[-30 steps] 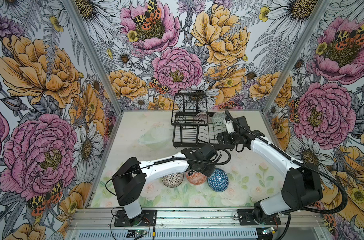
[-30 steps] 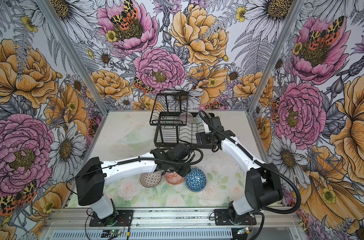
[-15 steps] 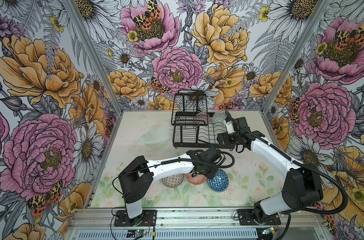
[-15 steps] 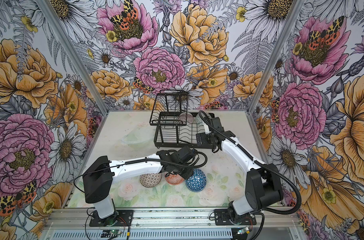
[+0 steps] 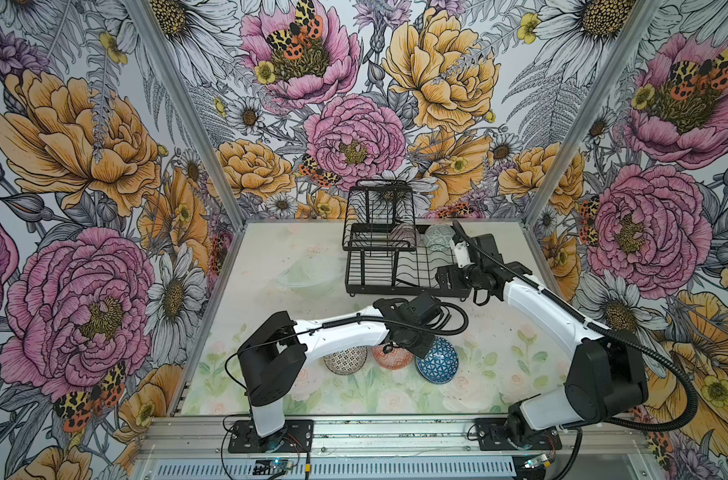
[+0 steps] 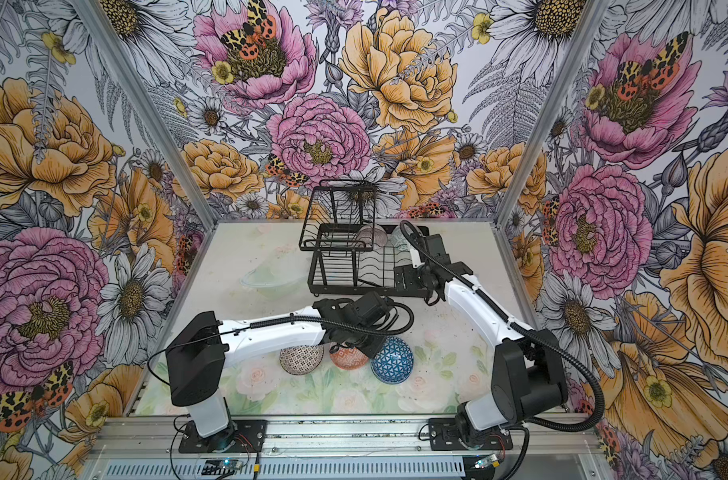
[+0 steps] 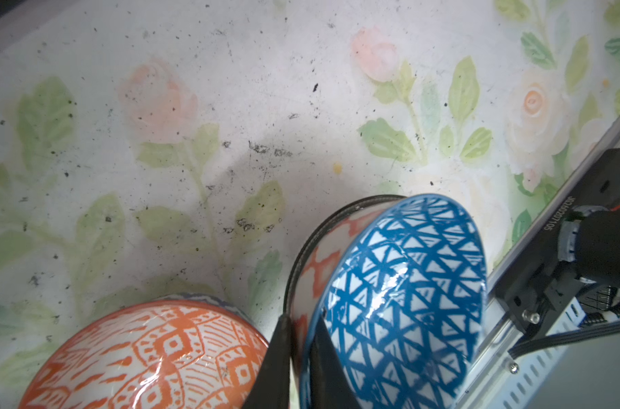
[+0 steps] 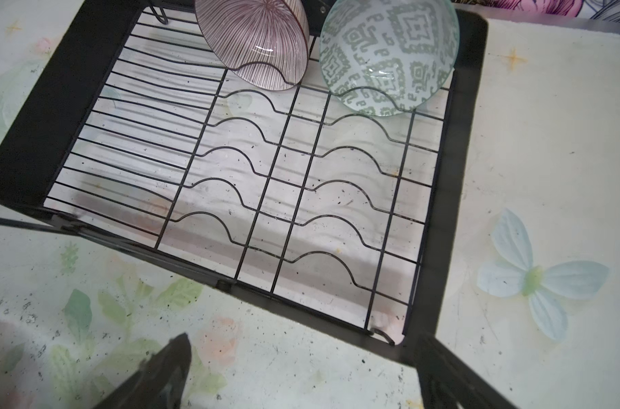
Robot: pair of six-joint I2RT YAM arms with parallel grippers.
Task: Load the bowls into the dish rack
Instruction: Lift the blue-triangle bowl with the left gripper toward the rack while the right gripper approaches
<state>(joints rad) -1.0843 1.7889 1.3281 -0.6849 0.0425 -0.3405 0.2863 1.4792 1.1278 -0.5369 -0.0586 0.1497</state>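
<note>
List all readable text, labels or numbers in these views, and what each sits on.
"J03260207105": white print on the black base plate, left wrist view. It is seen turned, so the digits are not certain.
Circuit board at the cell's front edge, in both top views: any print is too small to read.
No other text is visible.

Robot test booth: floral-print walls (image 5: 104,166), aluminium frame (image 5: 395,434), two bolted arm bases (image 5: 270,436).
</note>
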